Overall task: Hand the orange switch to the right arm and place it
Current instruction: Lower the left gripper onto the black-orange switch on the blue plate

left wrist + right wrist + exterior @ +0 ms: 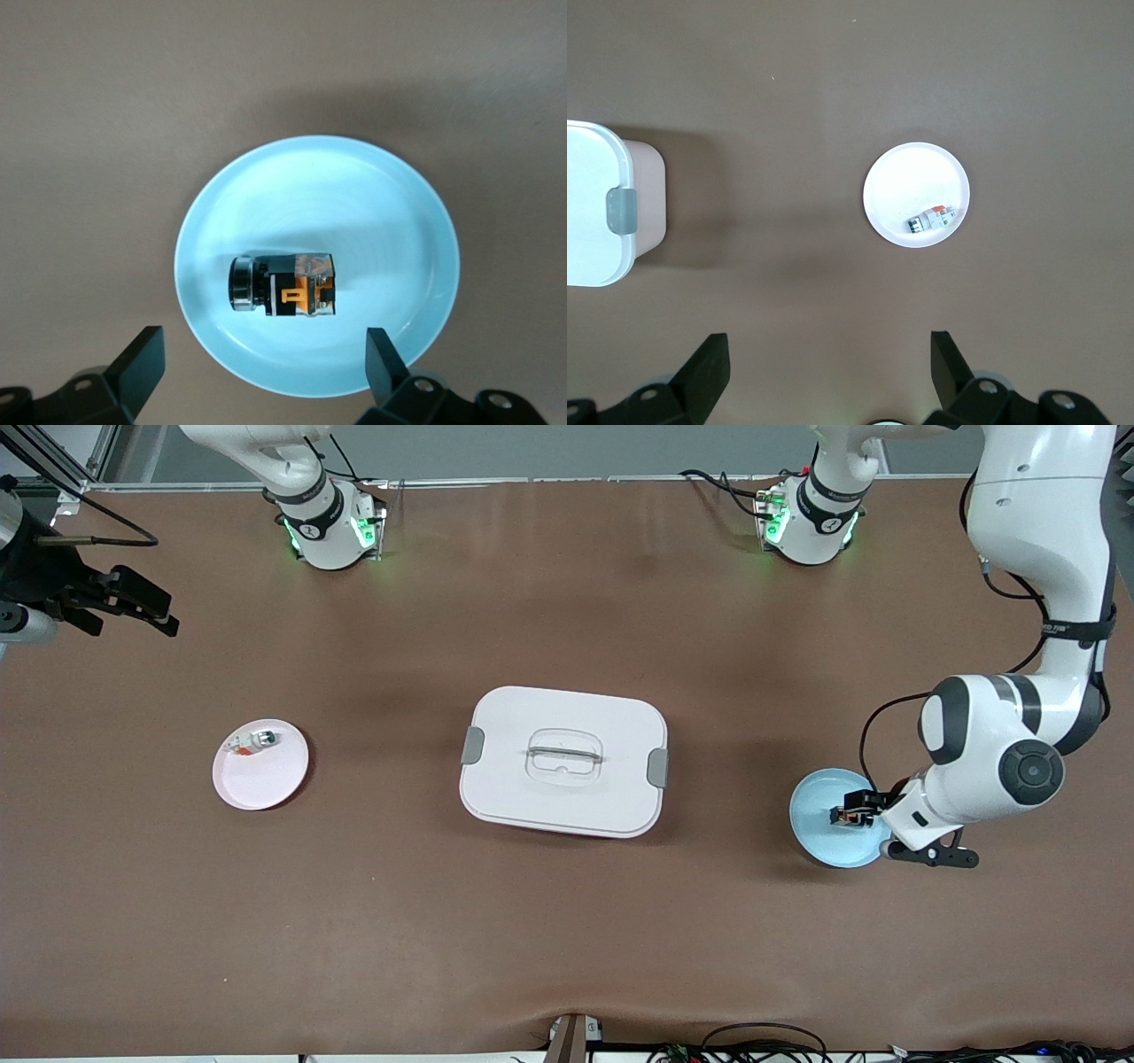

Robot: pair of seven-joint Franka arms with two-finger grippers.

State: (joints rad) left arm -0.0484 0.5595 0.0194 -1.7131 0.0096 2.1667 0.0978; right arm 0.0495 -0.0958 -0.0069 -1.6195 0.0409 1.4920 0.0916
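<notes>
The orange switch point(846, 816) point(285, 285), a tiny black block with an orange centre and a dark round end, lies on its side in a light blue plate point(819, 828) point(319, 195) toward the left arm's end of the table. My left gripper point(866, 806) point(264, 365) hovers over this plate, open, with one finger on each side of the switch and above it; nothing is held. My right gripper point(152, 609) point(828, 367) waits open and empty over the table at the right arm's end.
A white lidded box point(563, 760) point(598, 217) with grey clips stands mid-table. A pale pink plate point(266, 779) point(908, 177) holding a small silver-white piece point(252, 741) point(932, 218) lies toward the right arm's end. Cables run along the table's near edge.
</notes>
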